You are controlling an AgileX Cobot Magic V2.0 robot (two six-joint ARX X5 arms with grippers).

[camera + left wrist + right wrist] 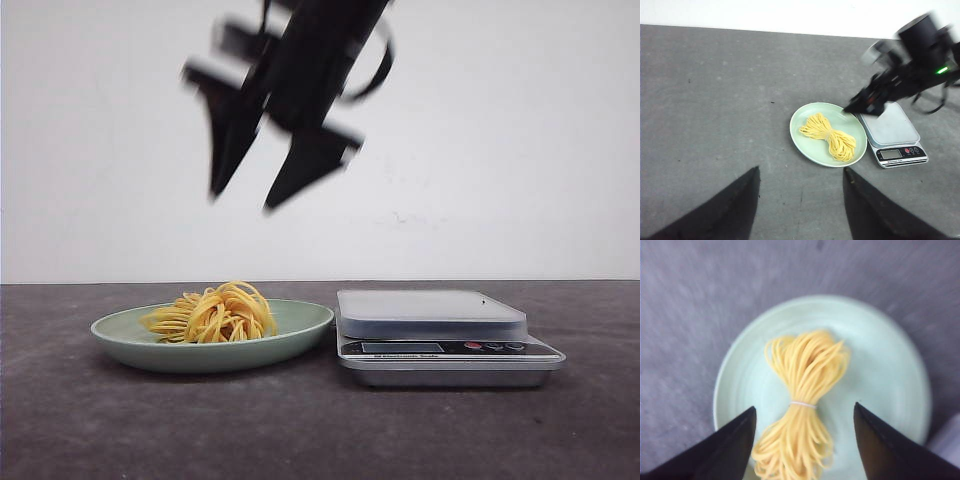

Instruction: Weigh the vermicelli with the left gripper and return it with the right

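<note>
Grey bench (100, 430) under a white wall (560, 150) carries a green plate (300, 325) with the vermicelli (215, 315) on it, just beside a scale (440, 345) whose label is too small to read. Right gripper (245, 200) hangs high above the plate, fingers apart and empty. Left gripper (800, 200), also spread and empty, is high up and well away from the plate.

The noodles (215, 314) lie in the plate (120, 330), with nothing over them but the right gripper (255, 195), which hangs well above, its fingers spread. The scale (440, 335) stands just beside the plate on the side toward the table's right edge, closing off a low approach from there. The table (60, 420) lies bare toward its left and near edges. The left gripper (800, 200), fingers apart, is well back from the plate.
</note>
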